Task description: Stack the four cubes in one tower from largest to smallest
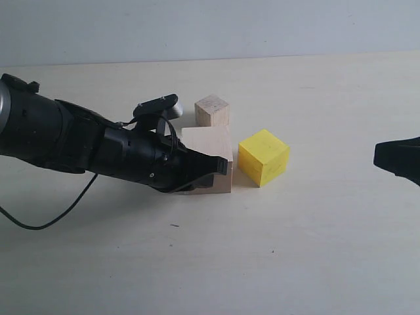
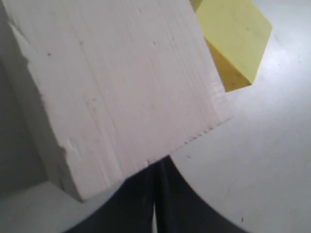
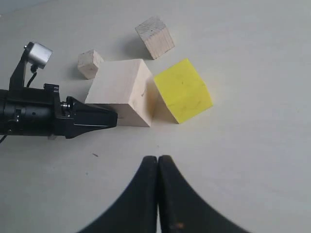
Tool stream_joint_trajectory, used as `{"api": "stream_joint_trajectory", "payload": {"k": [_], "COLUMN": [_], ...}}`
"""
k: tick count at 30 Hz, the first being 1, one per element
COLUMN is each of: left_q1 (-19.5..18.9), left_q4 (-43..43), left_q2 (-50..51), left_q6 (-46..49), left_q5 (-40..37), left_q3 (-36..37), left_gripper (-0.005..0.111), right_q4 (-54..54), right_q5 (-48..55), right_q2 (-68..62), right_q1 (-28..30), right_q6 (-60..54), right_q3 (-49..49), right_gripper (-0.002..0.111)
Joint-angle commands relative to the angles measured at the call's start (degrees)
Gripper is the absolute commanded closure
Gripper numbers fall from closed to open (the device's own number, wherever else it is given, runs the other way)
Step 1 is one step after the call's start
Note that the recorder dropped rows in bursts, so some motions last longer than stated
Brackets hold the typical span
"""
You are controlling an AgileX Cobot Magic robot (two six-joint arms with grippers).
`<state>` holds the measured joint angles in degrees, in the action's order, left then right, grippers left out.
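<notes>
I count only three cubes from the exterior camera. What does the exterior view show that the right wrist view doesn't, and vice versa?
Exterior only: the left arm along its rear links. Right wrist only: a second small cube, beside the large pale wood cube and hidden behind that arm in the exterior view; also that the right gripper has its jaws shut. Both: that large cube, the yellow cube, one small wood cube, and the left gripper at the large cube's side.
</notes>
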<state>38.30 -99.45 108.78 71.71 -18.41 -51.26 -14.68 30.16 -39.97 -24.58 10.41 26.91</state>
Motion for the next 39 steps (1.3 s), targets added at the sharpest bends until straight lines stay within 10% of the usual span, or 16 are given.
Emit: {"api": "stream_joint_trajectory", "payload": {"k": [1, 25, 39], "left_q1": [0.14, 0.14, -0.07], "left_q4": [-0.49, -0.49, 1.53], "left_q2": [-0.09, -2.74, -30.03], "left_q6": [0.31, -1.5, -1.5], "left_q5": [1.93, 0.53, 5.16], "left_q3": [-0.41, 3.09, 13.37], "left_gripper": [0.107, 0.101, 0.099], "right_q4": [0.54, 0.69, 1.71], "right_q5": [0.06, 0.16, 0.05], "right_q2": [-0.16, -0.16, -4.57], "right_q1": [-0.12, -0.12, -0.12], "right_q6": [-0.23, -0.23, -2.43], "right_q3": [0.5, 0.5, 0.5], "right_gripper": [0.108, 0.108, 0.108]}}
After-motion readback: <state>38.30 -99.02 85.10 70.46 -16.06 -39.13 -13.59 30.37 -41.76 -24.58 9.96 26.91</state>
